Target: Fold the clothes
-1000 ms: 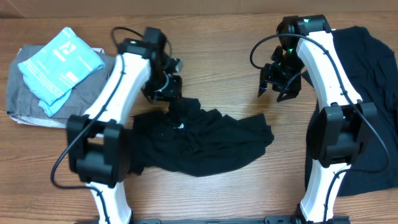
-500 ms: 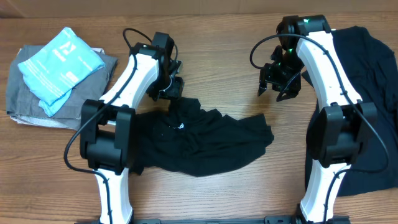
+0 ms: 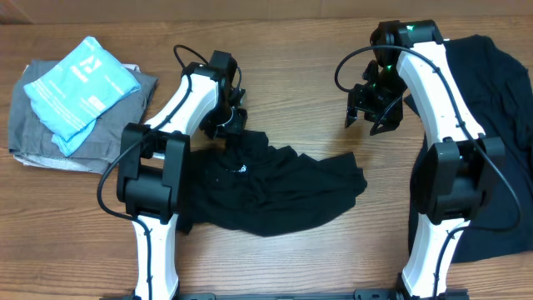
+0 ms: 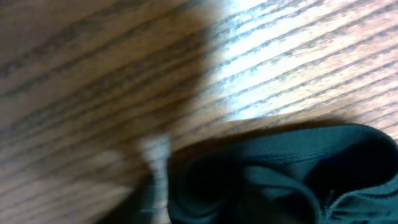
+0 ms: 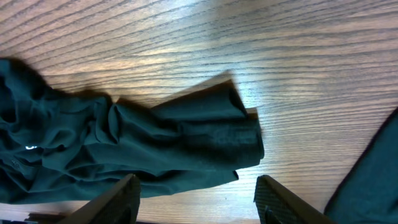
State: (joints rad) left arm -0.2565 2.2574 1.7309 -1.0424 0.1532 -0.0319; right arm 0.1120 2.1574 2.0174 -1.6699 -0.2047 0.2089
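Mid-counter (image 3: 291,50), a black polo shirt (image 3: 275,187) lies crumpled, w/ its small white logo (image 3: 237,169) showing & one flat end (image 5: 211,134) stretched out to the right. At the shirt's far edge the left jaws sit right by the ribbed collar (image 4: 292,149). The left wrist view is too blurred, so can't tell if they're apart or clamped on fabric. Over bare wood, far-right of the shirt, the right jaws hang apart w/ nothing between them; both fingers (image 5: 121,199) frame that flat end in the wrist view. A 2nd black garment (image 3: 500,108) lies spread at the right edge, partly under the right arm. Far left: a grey folded garment (image 3: 33,137) w/ a light blue packet (image 3: 79,92) on top.
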